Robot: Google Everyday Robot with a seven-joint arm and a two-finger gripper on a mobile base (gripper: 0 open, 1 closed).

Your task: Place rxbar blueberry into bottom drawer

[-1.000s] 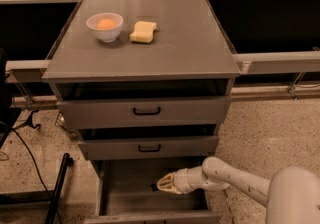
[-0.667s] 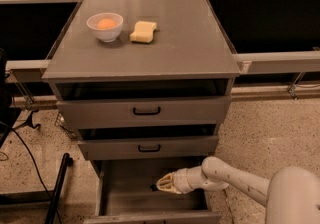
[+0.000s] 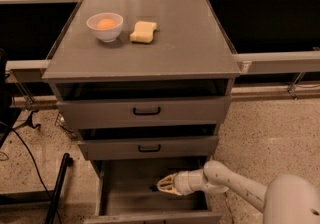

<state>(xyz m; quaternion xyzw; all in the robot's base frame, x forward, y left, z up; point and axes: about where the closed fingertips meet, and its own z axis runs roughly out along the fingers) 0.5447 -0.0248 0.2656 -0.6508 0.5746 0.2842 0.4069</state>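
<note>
The bottom drawer (image 3: 125,202) of the grey cabinet is pulled out and shows a plain grey interior. My gripper (image 3: 161,185) reaches into it from the right, low over the drawer floor and pointing left. A small dark thing (image 3: 152,187) shows right at its tip; it may be the rxbar blueberry, but I cannot tell whether it is held or lies on the floor.
A white bowl (image 3: 104,26) with an orange thing in it and a yellow sponge (image 3: 143,32) sit on the cabinet top (image 3: 185,43). The two upper drawers (image 3: 146,111) stand slightly open. A black pole (image 3: 57,188) and cables lie on the floor at the left.
</note>
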